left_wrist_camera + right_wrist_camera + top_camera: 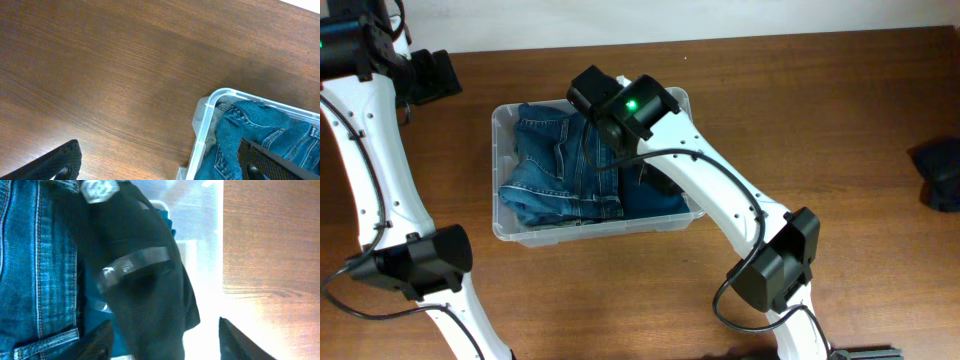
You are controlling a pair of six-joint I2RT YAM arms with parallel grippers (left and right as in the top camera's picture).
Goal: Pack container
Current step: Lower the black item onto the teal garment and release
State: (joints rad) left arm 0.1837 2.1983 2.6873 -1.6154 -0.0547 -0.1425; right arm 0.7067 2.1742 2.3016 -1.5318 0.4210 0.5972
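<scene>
Tub (590,232): clear plastic. It sits on the table (820,100), a bit left of the middle.
In the tub: folded blue jeans (555,165) fill the left and middle. A black cloth (140,300) with a shiny strip lies on the right side, next to the jeans.
Right gripper (165,325): it is down inside the tub, over the black cloth. Its two fingers are spread wide and pinch nothing.
Left gripper (157,150): it hangs over bare table near the tub's far left corner. Its fingers are spread wide too, with nothing between them.
How the tub feels: I think it is stiff and smooth, so it may slip in a pinch. With the clothes in it, it is likely heavier and may tip if lifted by one side.
Where to hold the tub: the thick rim looks best. One finger goes inside the wall and one outside. A grip on each short side would keep it level.
How the clothes feel: soft and floppy. The jeans look thick and a bit heavy, and the black cloth looks thin and light. Pinch a fold, or push down from above to make room.
Left out: a dark thing (940,172) lies far off at the table's right edge. I cannot tell what it is.
</scene>
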